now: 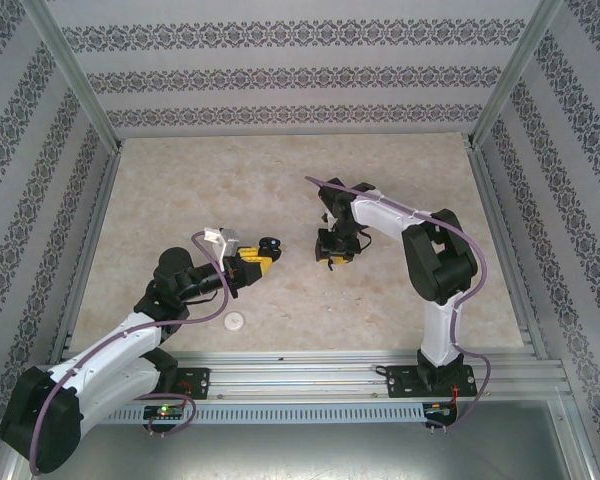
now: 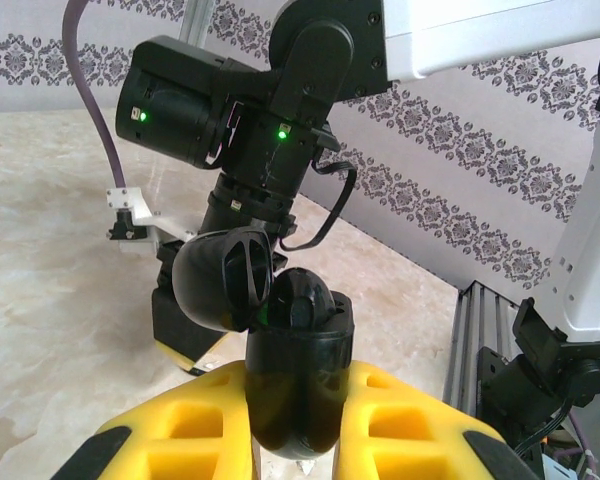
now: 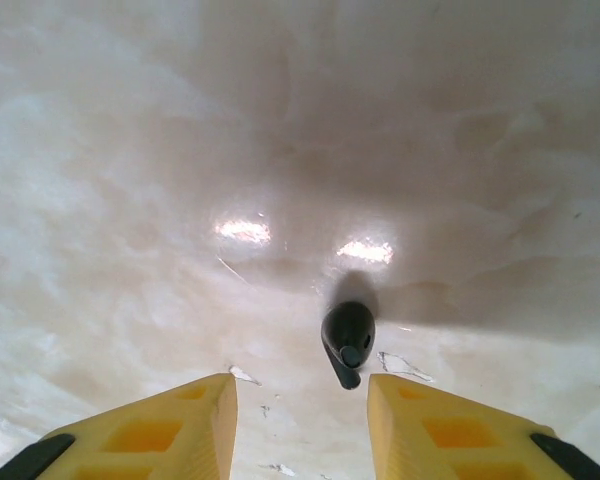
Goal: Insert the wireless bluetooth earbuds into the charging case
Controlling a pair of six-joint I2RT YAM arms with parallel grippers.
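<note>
Left wrist cam: left gripper [image 2: 300, 435] is clamped on the charging case [image 2: 300, 370], lid [image 2: 225, 280] flipped open and mouth facing the right arm, prob. held up off the table as a steady target for loading. Right wrist cam: right gripper [image 3: 300, 400] has jaws apart, nothing btwn them. Black earbud [image 3: 348, 342] lies loose on the table [image 3: 130, 200] just ahead of the fingertips, a bit off-centre, touching neither. Looks lined up for a pick.

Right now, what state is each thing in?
left gripper: shut on the charging case
charging case: lid open
right gripper: open, empty
black earbud: loose on the table, just ahead of the right gripper
white disc: lying on the table, apart from both grippers
</note>
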